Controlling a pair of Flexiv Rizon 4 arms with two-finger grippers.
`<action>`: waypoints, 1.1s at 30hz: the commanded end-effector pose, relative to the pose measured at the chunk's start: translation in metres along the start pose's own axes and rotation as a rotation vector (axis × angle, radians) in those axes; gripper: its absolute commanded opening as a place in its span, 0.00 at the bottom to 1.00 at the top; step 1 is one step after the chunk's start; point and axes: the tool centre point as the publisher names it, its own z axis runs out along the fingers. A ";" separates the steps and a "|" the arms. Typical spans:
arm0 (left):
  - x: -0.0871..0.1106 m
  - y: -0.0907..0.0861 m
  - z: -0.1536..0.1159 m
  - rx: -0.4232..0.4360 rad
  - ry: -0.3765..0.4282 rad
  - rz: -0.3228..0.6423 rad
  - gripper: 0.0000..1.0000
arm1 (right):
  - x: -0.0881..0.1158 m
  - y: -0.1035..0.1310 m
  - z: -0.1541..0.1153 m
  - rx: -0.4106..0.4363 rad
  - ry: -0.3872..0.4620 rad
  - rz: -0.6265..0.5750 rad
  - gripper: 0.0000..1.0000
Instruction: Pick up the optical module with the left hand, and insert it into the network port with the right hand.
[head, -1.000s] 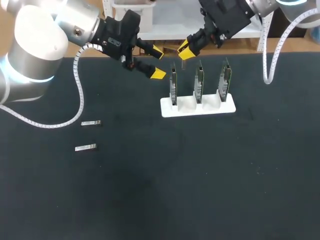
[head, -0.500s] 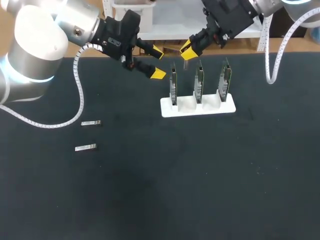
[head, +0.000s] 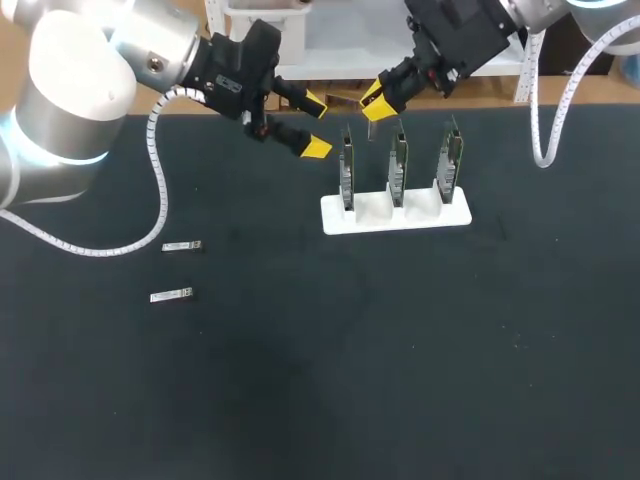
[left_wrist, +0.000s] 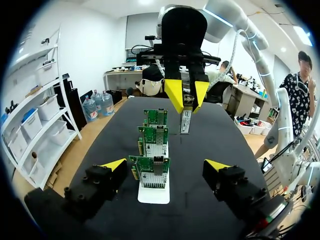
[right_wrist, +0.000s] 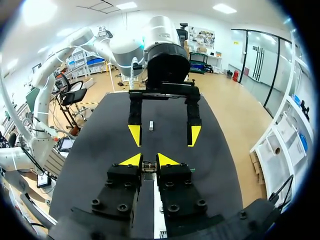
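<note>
Yellow-tipped right tool (head: 372, 103), upper middle, pinches a module (left_wrist: 185, 121) its fingers half hide; left tool (head: 316, 125), beside it, stands spread.

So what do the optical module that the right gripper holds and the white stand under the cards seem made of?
The optical module looks like metal: a silvery casing with a dull sheen. The white stand is probably plastic: plain matte white with no glare, though the look leaves that open.
</note>
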 end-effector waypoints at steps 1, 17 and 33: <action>-0.001 0.002 0.000 0.004 0.004 0.000 1.00 | -0.004 -0.006 0.005 -0.009 0.007 -0.009 0.00; -0.001 0.002 0.000 0.004 0.004 0.000 1.00 | -0.007 -0.017 0.028 -0.029 0.029 -0.020 0.00; -0.001 0.002 0.000 0.004 0.004 0.000 1.00 | 0.005 -0.028 0.030 -0.012 0.032 0.018 0.00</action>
